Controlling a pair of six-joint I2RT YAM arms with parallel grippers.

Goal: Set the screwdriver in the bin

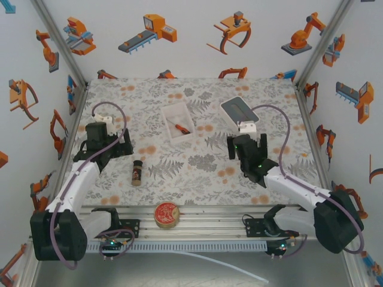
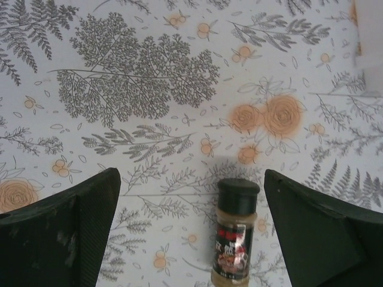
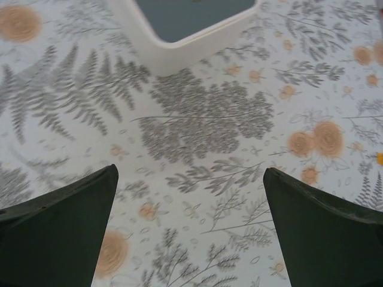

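Observation:
The screwdriver [image 1: 181, 127], with its orange-red handle, lies inside the bin [image 1: 170, 113], a small white tray at the table's middle back. My left gripper [image 1: 124, 145] hovers left of the bin, open and empty; in the left wrist view its fingers [image 2: 66, 227] stand wide apart with a spice bottle in view between them. My right gripper [image 1: 247, 146] hangs right of the bin, also open, and the right wrist view shows nothing between its fingers [image 3: 323, 227].
A small brown spice bottle [image 1: 137, 173] [image 2: 236, 239] lies on the floral cloth below my left gripper. A grey-blue lid-like box [image 1: 239, 109] [image 3: 191, 18] sits behind my right gripper. A red round tin [image 1: 166, 214] rests on the near rail.

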